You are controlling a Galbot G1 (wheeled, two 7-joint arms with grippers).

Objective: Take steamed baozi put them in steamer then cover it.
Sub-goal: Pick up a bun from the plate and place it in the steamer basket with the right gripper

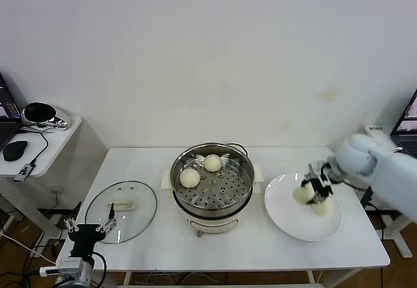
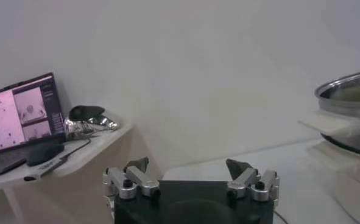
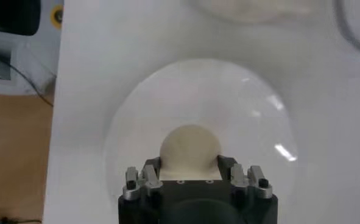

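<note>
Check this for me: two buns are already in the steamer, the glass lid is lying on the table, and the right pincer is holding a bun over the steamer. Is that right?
Not quite. The right pincer holds its bun over the white plate, not over the steamer; the head view shows this. The rest stands: two buns are in the steamer and the glass lid lies on the table.

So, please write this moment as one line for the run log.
right gripper: shut on baozi over plate | left gripper: open, parked near lid | steamer: two baozi inside, uncovered

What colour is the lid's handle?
Cream-white; the lid handle shows best in the head view.
</note>
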